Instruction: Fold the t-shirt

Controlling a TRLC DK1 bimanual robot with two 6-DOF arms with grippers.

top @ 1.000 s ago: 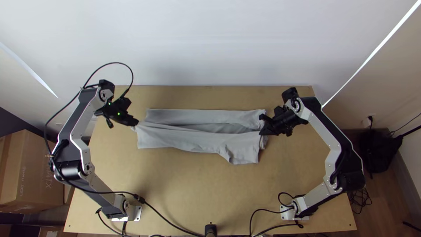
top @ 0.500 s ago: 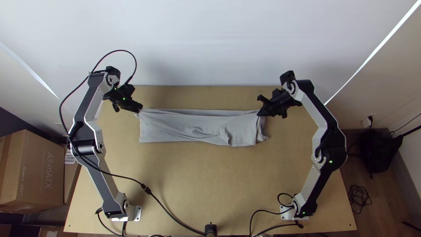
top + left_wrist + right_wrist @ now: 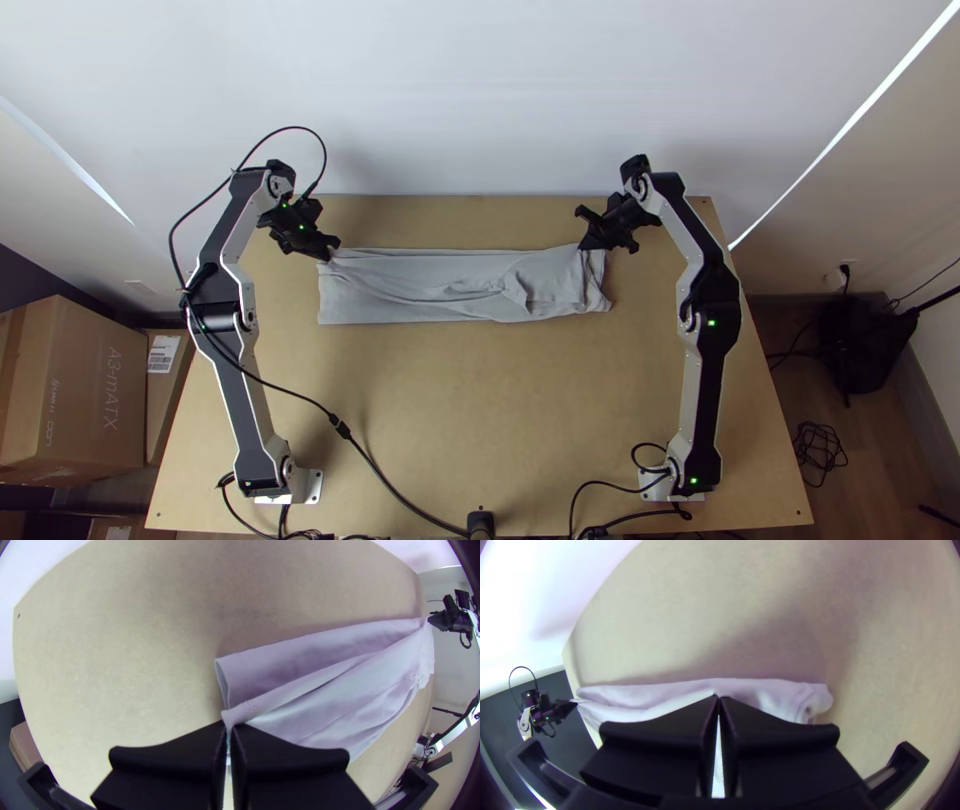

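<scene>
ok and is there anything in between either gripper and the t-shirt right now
Nothing visible is in the way: the left gripper is shut on the t-shirt near one end, and the right gripper is shut on it near the other.

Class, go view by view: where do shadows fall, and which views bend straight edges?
Top view: faint, soft shadows on the table, a bright strip on the wall at right; left wrist view: table edges bow outward, dark corners; right wrist view: table edge curved too, a broad soft shadow beside the T-shirt.
</scene>
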